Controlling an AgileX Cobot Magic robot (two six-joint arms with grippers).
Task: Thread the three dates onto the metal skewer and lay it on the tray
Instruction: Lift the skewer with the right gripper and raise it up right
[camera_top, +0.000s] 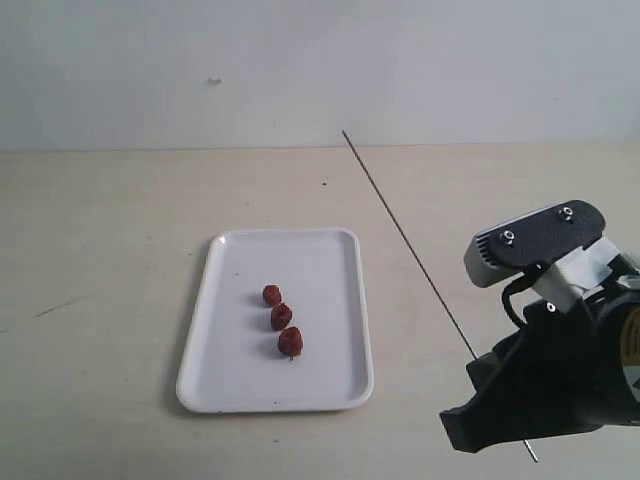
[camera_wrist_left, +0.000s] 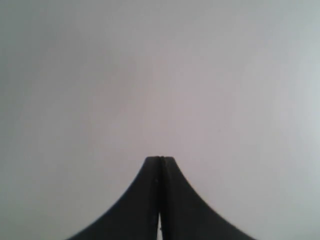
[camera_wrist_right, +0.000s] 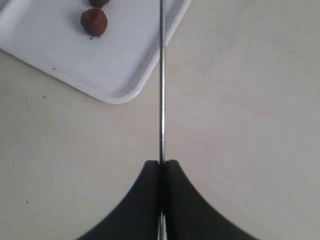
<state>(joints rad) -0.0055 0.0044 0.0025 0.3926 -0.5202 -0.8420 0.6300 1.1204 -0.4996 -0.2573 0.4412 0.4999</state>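
Observation:
The three dates (camera_top: 282, 316) lie in a short row on the white tray (camera_top: 230, 300), apart from the skewer. The thin metal skewer (camera_top: 405, 240) slants up from the lower right towards the far wall, right of the tray. My right gripper (camera_top: 485, 370) is shut on its lower part, and a short end sticks out below the gripper. In the right wrist view the skewer (camera_wrist_right: 161, 75) runs straight out from the shut gripper (camera_wrist_right: 161, 162), past the tray corner (camera_wrist_right: 115, 65) and two dates (camera_wrist_right: 94, 21). My left gripper (camera_wrist_left: 160, 159) is shut on nothing, facing a blank pale surface.
The pale tabletop (camera_top: 100, 300) spreads around the tray, with a plain wall (camera_top: 300, 60) behind it. The right arm's black body and grey camera housing (camera_top: 535, 240) fill the lower right corner. The left arm is out of the exterior view.

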